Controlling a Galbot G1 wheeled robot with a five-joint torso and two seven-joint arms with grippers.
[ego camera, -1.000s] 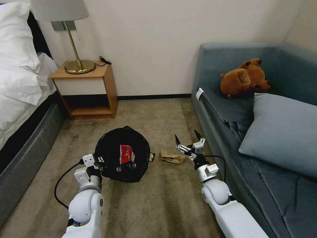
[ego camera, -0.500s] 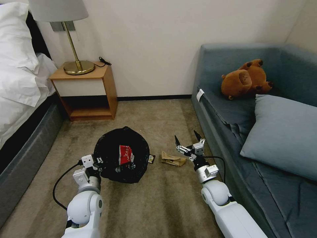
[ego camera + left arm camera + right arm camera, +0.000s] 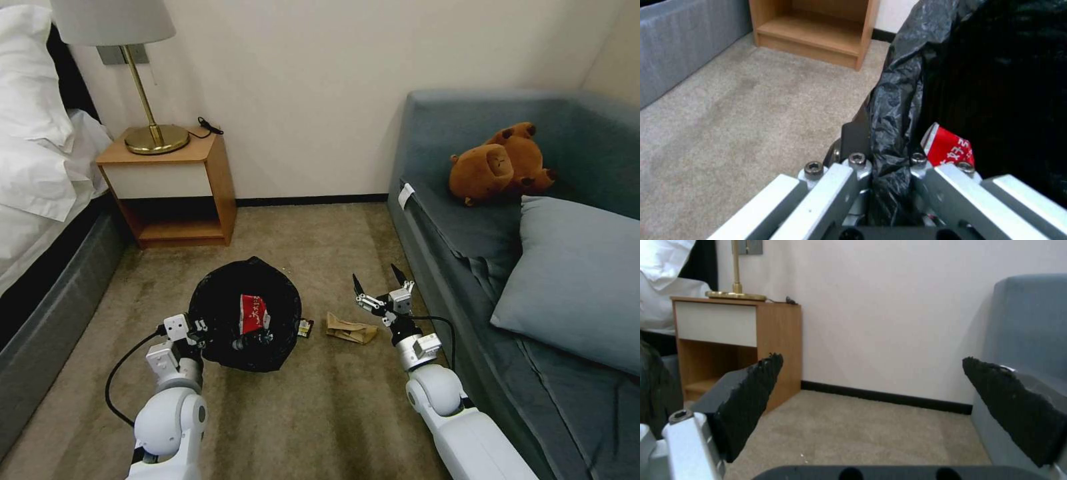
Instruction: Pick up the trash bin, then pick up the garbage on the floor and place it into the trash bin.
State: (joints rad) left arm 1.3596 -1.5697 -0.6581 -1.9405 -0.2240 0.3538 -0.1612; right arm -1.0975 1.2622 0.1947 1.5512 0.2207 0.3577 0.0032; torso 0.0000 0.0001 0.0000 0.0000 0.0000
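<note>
Beige carpet (image 3: pixel 320 413) runs between a white-sheeted bed (image 3: pixel 33 167) on the left and a blue-grey sofa (image 3: pixel 467 220) on the right, with a wooden nightstand (image 3: pixel 170 187) and a brass lamp (image 3: pixel 157 137) against the back wall. Near the middle of the floor sits the trash bin (image 3: pixel 243 313), its rim and inside wrapped in crinkly black bag; a red-and-white snack wrapper (image 3: pixel 253 312) lies inside. The left gripper (image 3: pixel 882 166) is clamped on the bin's near-left rim, black plastic pinched between its fingers. To the bin's right, a crumpled brown paper bag (image 3: pixel 350 329) lies flat on the carpet, and a small dark wrapper (image 3: pixel 305 327) rests just beside the bin. The right gripper (image 3: pixel 380 283) hovers above the paper bag, fingers spread wide, holding nothing.
</note>
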